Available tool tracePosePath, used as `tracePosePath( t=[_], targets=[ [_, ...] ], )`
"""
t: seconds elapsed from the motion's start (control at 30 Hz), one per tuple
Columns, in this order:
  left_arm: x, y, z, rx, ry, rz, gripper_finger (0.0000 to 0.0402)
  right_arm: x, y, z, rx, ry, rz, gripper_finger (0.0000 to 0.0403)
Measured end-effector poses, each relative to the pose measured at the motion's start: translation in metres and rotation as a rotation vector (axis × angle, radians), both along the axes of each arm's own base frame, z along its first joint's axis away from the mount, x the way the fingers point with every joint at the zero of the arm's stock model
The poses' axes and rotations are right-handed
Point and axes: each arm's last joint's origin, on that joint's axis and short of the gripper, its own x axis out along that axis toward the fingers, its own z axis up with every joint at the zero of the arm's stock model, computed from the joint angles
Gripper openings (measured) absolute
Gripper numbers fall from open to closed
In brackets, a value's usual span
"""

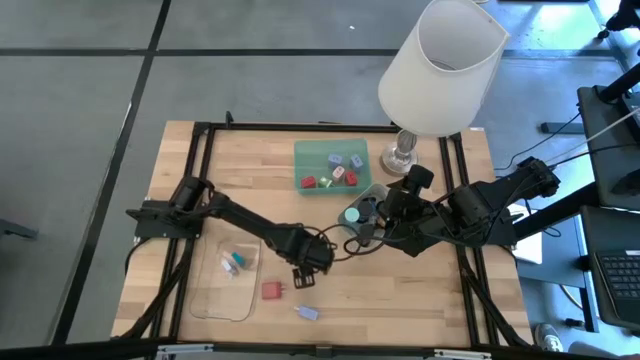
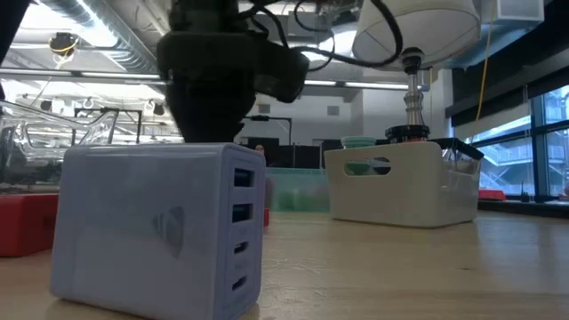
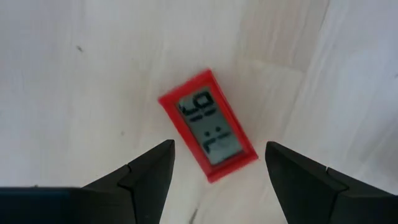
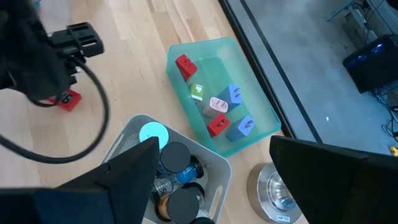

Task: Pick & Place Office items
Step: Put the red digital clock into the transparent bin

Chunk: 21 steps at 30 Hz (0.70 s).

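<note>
A red block with a grey display [image 3: 208, 124] lies flat on the wood near the table's front; it is hidden in the high view [image 1: 272, 290]. My left gripper [image 3: 219, 148] [image 1: 303, 272] hangs open above it, pointing down, one finger to each side and clear of it. A pale blue-grey charger block [image 1: 306, 312] [image 2: 160, 231] lies close by on the near side. My right gripper [image 4: 212, 149] [image 1: 378, 215] stands open and raised over the grey tray [image 4: 127, 140], which holds black round caps [image 4: 177, 155] and a teal disc [image 4: 153, 132].
A green tray [image 1: 305, 150] at the far middle holds red, blue and pale pieces. A clear tray [image 1: 205, 300] at the near left holds small pieces. A white-shaded lamp [image 1: 440, 70] stands at the far right. Bare wood lies along the near right.
</note>
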Motion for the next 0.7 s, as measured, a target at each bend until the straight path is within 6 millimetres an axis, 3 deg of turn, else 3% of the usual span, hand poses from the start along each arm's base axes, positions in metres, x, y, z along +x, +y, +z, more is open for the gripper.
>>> tracePosePath(
  t=[0.3,0.7],
  targets=[
    [-0.005,-0.012,-0.002,0.127,-0.064,0.134,0.0249,0.0,0.0,0.0,0.005,0.0,-0.001,0.0311],
    [-0.007,-0.015,-0.002,0.126,-0.073,0.172,0.0249,0.0,0.0,0.0,0.006,-0.001,-0.002,0.0311]
  ],
)
